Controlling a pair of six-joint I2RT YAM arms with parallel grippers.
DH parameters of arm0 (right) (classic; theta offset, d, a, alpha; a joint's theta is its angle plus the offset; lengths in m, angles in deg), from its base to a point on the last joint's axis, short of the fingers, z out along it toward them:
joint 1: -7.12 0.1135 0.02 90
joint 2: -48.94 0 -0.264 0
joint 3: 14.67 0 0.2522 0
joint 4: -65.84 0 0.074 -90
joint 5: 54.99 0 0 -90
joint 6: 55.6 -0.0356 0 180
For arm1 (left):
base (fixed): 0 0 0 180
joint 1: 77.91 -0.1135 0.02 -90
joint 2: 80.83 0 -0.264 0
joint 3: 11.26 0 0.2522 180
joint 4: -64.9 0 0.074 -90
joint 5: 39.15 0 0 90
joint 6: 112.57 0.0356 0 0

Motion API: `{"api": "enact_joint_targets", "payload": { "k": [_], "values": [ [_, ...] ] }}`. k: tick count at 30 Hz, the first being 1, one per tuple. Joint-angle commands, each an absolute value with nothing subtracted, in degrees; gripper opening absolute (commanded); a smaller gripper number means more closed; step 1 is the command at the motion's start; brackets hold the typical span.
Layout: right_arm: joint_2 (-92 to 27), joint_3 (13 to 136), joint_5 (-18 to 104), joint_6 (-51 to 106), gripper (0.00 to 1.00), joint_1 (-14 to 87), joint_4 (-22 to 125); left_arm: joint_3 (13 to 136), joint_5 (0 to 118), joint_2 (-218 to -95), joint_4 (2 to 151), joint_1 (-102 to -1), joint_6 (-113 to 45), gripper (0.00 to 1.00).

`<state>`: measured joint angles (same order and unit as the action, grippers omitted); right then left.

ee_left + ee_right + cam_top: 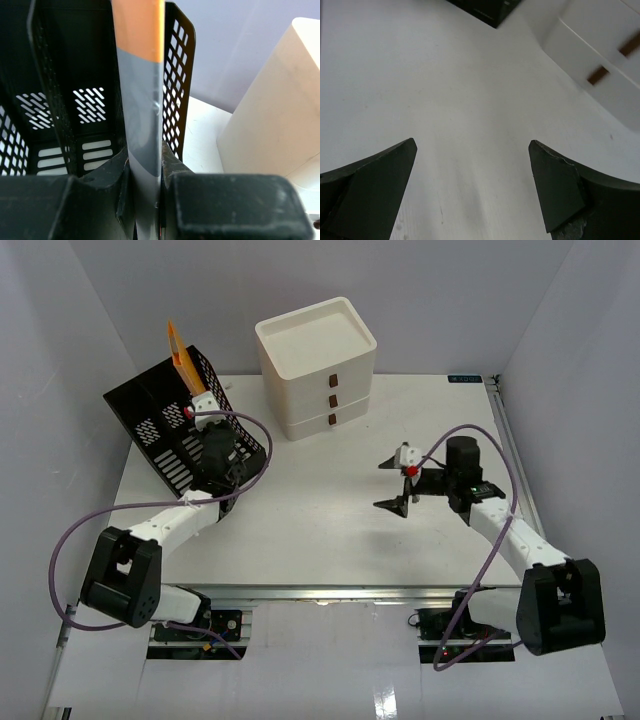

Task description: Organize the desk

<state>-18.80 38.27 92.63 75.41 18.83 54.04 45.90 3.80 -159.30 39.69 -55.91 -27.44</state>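
I start on the left. The left wall [50, 360] is plain and pale, with a hint of purple. Next to it, on the back left corner of the desk [320, 530], sits a black holder [165, 430] full of little holes. It looks tipped, not flat. I see no name on it.

The left gripper [195, 390] reaches into that holder. Its jaws are pressed tight on a thin flat book or folder. The book or folder is orange at the top and grey lower down, and it stands upright. Only the orange end [180, 352] pokes out above the holder from on high. It has no words I can read.

In the middle at the back stands a cream box [318, 365] with three drawers. Each drawer has a small brown handle. The box is just beside the holder.

Then comes the right gripper [392, 484]. Its jaws are wide apart with nothing between them, over bare desk.

At the back right edge there is a small bluish label [465, 378]. It is too tiny to read.

The desk is big, white and flat. It fills the middle of my top view, under both arms. A metal rail [330, 592] runs along its near edge. Purple cables [75, 535] loop from the arms. The right wall [590, 340] is pale too.
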Motion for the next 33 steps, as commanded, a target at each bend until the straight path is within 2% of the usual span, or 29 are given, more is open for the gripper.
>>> {"api": "enact_joint_targets", "payload": {
  "k": [1, 4, 8, 18, 33],
  "values": [
    [-26.6, 50.7, 87.7, 118.5, 1.0, 31.1, 31.1, 47.2, 4.7, -154.7, 43.1, -55.8, -31.7, 0.0],
    [-35.0, 61.6, 84.4, 121.6, 0.94, 35.4, 24.7, 48.5, 5.9, -154.3, 45.6, -55.8, -34.0, 0.0],
    [-40.7, 65.2, 84.9, 118.6, 0.92, 38.1, 26.1, 48.9, 5.6, -154.7, 46.4, -55.8, -35.0, 0.0],
    [-36.4, 54.4, 83.6, 110.5, 0.91, 40.0, 34.4, 44.1, 5.6, -155.1, 49.2, -55.7, -39.1, 0.0],
    [-26.0, 41.7, 83.5, 100.0, 0.92, 39.9, 45.0, 33.6, 3.9, -132.1, 62.9, -55.7, -37.9, 0.0]
  ]
}}
